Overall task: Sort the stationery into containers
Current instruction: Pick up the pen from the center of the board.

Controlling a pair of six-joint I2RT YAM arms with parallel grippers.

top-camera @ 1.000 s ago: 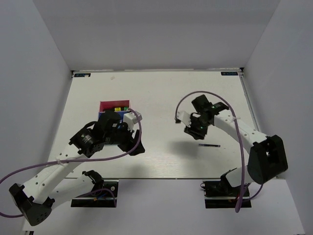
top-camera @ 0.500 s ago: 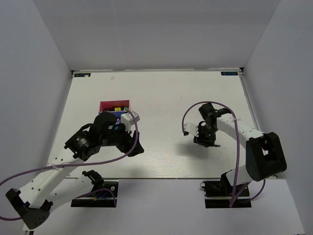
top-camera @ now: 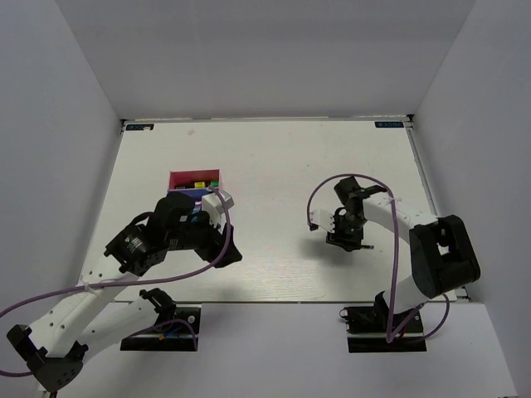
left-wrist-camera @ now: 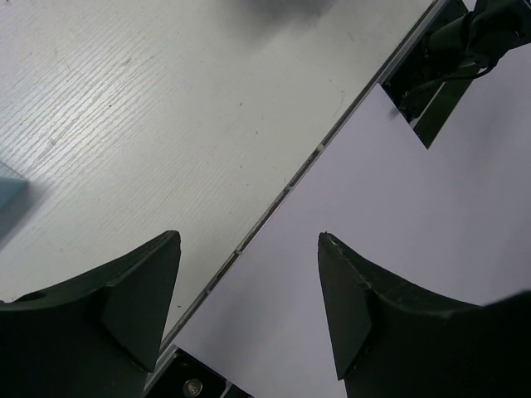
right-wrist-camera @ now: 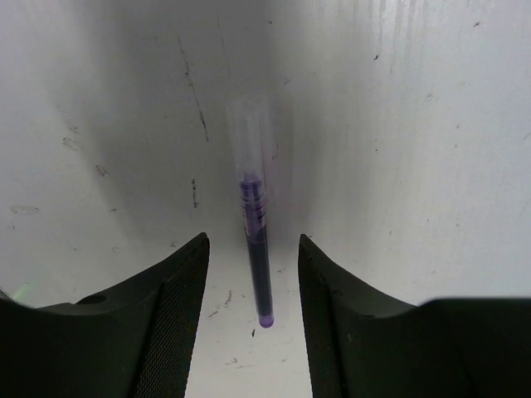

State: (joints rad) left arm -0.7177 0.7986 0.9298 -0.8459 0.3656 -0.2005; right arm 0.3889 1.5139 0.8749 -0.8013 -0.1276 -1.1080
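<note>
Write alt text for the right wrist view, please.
A thin pen with a purple body and clear cap lies on the scuffed white table, centred between the open fingers of the right gripper, which touch neither side of it.

The left arm (top-camera: 91,290) ran from its base at the near left up and to the right, elbow bent, its dark wrist folded over so that the left gripper (top-camera: 222,249) pointed down and toward the near right. Its 2 fingers (left-wrist-camera: 137,290) stood well apart with nothing between them. The right arm (top-camera: 398,220) rose from its base at the near right, bent at the dark shoulder block and ran left along a white forearm. The right gripper (top-camera: 343,240) hung from the wrist pointing straight down, low, its 2 fingers (right-wrist-camera: 170,315) parted and not closed on anything.
</note>
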